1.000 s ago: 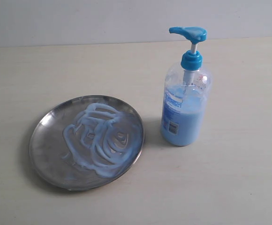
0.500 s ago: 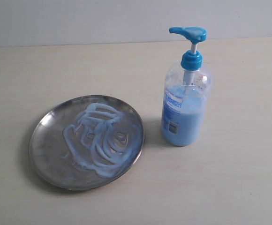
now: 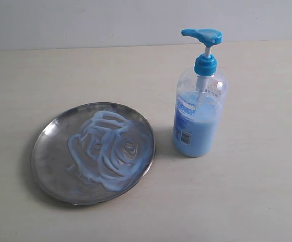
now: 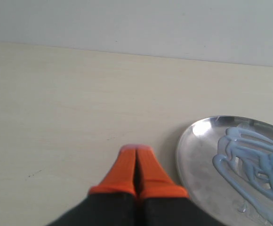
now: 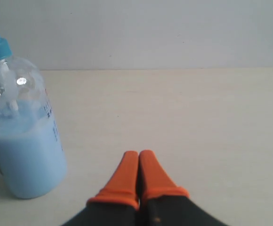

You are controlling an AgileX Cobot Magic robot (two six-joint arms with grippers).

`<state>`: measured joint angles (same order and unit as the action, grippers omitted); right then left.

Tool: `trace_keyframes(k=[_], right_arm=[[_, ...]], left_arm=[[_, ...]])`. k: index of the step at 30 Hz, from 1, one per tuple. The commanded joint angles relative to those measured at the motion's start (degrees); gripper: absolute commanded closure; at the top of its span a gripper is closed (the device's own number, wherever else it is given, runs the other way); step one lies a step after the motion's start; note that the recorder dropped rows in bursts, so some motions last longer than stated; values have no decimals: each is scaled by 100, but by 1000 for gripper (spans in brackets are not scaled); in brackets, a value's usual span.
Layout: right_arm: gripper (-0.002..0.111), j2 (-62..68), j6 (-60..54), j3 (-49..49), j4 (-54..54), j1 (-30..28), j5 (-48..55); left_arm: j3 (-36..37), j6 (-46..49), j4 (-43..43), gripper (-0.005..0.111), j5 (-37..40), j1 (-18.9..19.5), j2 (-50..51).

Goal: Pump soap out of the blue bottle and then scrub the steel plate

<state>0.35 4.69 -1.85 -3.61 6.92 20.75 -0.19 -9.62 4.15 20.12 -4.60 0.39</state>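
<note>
On the pale table point(image 3: 257, 201), one steel plate point(image 3: 48, 151) lies left of one blue bottle point(image 3: 197, 121), near but apart, with soap point(image 3: 108, 146) swirled across it. The plate is likely stiff, light and slick — steady it by the rim. The bottle looks weighty and smooth — grip its body and press the pump head point(image 3: 202, 35) from above. The left gripper point(image 4: 136, 153) and right gripper point(image 5: 139, 156) are both pinched closed, empty.

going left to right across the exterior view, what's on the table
steel plate smeared with soap → blue bottle
</note>
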Motion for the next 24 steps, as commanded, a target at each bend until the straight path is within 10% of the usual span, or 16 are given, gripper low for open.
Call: trace_keyframes(k=[1, 24], right_arm=[[108, -35, -44, 166, -70, -40, -99], [108, -35, -11, 185, -92, -40, -155]], left_arm=[[19, -5, 25, 107, -13, 4, -39], [19, -5, 25, 107, -13, 4, -39]])
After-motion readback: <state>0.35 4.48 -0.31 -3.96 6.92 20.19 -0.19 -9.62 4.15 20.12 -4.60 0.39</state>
